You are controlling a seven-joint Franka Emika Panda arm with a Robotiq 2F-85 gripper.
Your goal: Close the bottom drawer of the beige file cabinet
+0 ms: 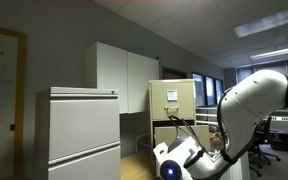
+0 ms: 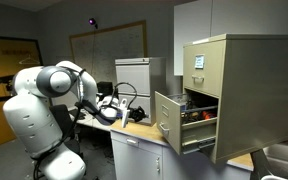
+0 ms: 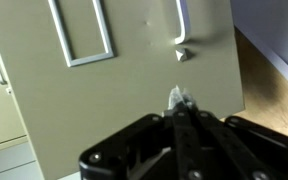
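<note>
My pincer point(image 3: 177, 100) is pinched together, its tips close to the bottom drawer's point(image 2: 166, 120) front; I cannot tell whether they touch. The drawer stands pulled out of the cabinet point(image 2: 249, 90), its contents dim. Its handle point(image 3: 181, 25) is cut off at the top of the wrist view.

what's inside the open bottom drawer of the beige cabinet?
The bottom drawer stands pulled out; dark clutter with something red shows inside. It is too blurred to name, and deeper contents are hidden by its side wall.
</note>
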